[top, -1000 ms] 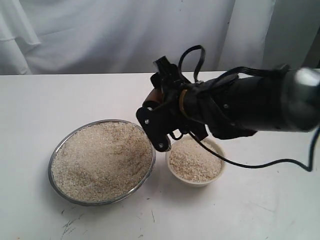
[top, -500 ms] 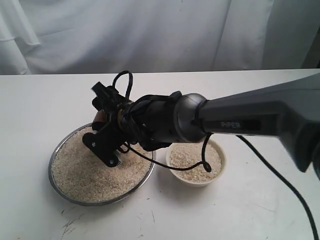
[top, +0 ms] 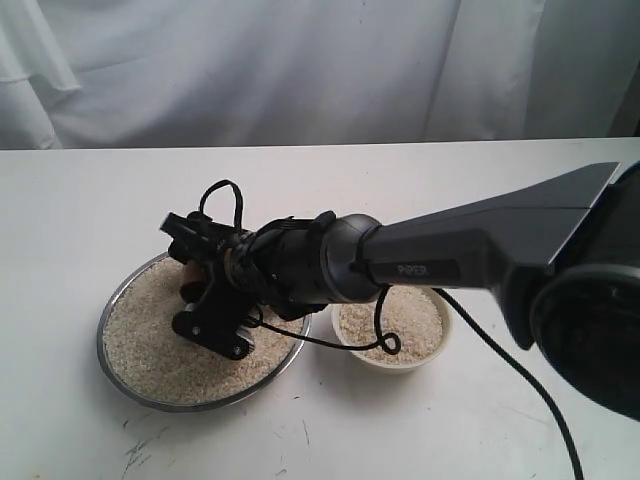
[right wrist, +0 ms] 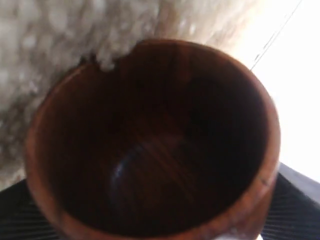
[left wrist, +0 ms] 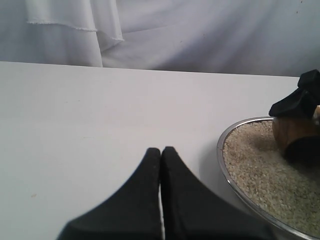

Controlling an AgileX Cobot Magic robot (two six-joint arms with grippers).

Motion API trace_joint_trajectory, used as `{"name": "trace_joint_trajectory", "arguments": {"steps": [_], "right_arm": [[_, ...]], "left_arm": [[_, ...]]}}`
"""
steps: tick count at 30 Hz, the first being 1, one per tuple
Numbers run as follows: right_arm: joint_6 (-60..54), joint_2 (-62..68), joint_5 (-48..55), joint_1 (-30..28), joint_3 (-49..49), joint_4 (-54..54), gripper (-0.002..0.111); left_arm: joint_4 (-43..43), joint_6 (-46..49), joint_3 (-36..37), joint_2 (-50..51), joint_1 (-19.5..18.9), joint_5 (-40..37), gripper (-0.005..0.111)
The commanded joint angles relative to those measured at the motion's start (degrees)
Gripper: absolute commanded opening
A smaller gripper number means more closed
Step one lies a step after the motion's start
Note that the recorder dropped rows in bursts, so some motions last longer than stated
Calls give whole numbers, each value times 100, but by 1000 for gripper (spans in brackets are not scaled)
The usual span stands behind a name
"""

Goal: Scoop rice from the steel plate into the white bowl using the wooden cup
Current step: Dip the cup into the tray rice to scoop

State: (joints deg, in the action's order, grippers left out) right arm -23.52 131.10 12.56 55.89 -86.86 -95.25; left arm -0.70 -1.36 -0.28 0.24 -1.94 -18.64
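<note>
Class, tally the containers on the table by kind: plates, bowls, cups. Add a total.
Plates: 1 (steel plate)
Bowls: 1 (white bowl)
Cups: 1 (wooden cup)
Total: 3
</note>
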Motion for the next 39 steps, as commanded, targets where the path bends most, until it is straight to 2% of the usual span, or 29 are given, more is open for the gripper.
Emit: {"name": "trace_joint_trajectory", "arguments": {"steps": [1, 24, 39], "right_arm": [[-53, -33, -373, 12, -35, 441, 0], [-33, -85, -433, 134, -35, 3262, 0], [161, -369, -219, 110, -35, 4128, 0]], "left_arm": [[3, 1, 28, -24, 16, 37, 0], [3, 1, 28, -24, 16, 37, 0], [3, 1, 28, -24, 16, 37, 0]]}}
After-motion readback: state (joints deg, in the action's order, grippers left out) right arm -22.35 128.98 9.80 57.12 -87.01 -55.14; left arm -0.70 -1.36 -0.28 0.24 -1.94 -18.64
